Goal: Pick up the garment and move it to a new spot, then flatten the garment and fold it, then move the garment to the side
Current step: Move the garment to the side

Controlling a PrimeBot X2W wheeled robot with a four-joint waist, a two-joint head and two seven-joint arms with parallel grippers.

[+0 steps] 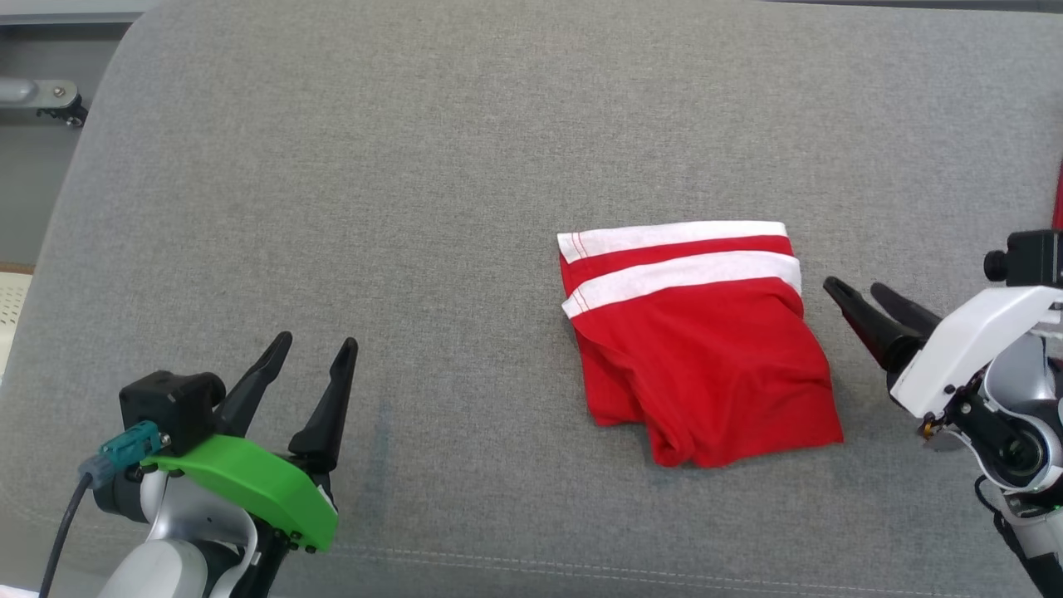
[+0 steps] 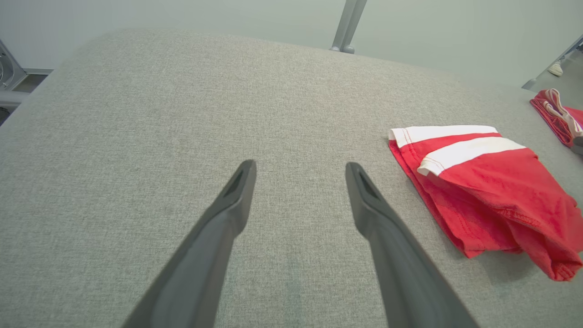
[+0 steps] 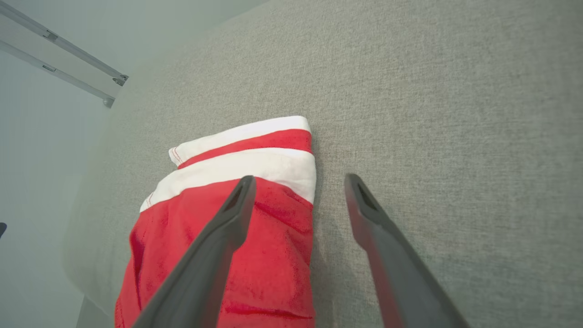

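Folded red-and-white garment lying on grey cushion. My right gripper hovering just right of it, parted, empty, fingers pointing at it (nearer arm). Left gripper sitting well left, open, empty.

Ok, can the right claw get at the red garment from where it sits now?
Probably yes. The right claw is open, just off the right edge of the garment, fingers pointing toward it, with bare grey cushion between them and nothing in the way.
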